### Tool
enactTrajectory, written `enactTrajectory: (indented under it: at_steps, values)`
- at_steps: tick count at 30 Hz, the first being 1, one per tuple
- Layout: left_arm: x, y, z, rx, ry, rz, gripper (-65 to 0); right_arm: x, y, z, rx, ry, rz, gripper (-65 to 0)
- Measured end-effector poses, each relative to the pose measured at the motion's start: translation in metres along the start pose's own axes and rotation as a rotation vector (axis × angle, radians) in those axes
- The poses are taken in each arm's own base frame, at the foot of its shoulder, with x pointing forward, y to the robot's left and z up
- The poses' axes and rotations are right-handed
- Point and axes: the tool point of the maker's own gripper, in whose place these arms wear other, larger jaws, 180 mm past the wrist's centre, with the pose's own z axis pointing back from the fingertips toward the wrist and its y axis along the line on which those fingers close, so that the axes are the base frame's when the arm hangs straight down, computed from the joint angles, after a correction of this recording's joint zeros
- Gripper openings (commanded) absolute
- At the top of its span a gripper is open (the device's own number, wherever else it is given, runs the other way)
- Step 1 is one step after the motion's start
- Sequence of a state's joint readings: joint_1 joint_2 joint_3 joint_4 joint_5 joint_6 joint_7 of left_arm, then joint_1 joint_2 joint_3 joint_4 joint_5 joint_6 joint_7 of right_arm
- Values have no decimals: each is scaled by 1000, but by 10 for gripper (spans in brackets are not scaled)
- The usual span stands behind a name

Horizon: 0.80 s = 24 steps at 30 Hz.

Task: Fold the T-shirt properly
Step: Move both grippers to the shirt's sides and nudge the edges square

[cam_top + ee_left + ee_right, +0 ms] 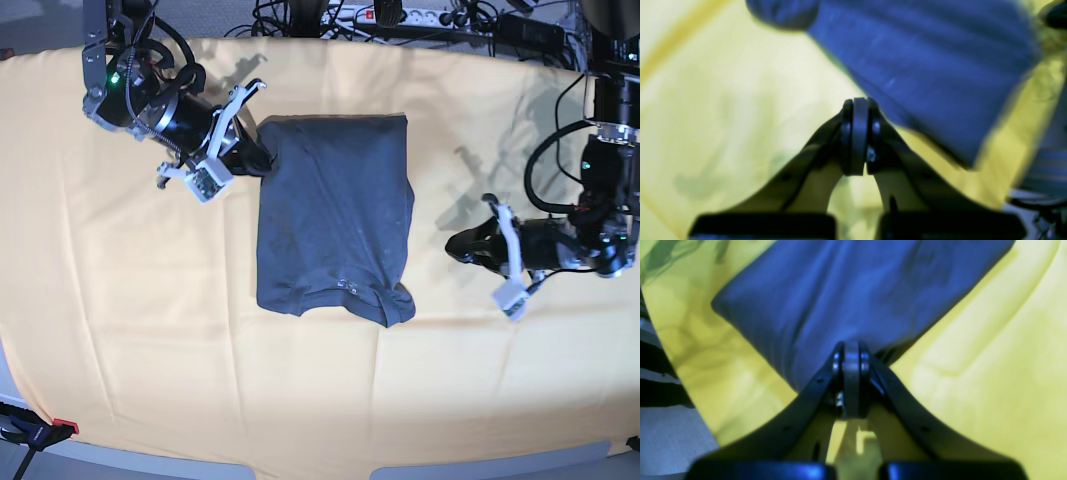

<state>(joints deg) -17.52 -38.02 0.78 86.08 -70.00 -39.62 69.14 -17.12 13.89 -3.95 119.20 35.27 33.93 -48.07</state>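
Observation:
The dark blue-grey T-shirt (335, 210) lies folded into a narrow upright rectangle on the yellow-orange cloth (120, 300), collar end toward the front. My right gripper (262, 157) is at the shirt's far left corner. In the right wrist view its jaws (850, 345) are shut and empty above the shirt's (846, 290) edge. My left gripper (452, 243) is shut and empty, over bare cloth to the right of the shirt. In the left wrist view it (858, 103) sits just short of the shirt (923, 60).
The yellow-orange cloth covers the whole table. Cables and a power strip (400, 15) run along the back edge. A clamp (40, 432) holds the cloth at the front left corner. The table's front edge shows at the bottom.

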Motion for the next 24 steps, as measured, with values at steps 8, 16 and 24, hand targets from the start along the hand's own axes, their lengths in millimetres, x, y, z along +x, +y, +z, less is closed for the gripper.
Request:
enactTrajectory:
  at_steps: [8,16,24]
  values:
    - [8,-41,-16,-197,-137,112,-650,8,24,1,155,-16,24,-650]
    - [-21,-68,-75,-211,-138,197,-650,-28,21,-7,159,65,-64,-650]
    - [-73,-56,-86,-65,-5,198,-650,-77,-1,-8,78,254,-70,-650]
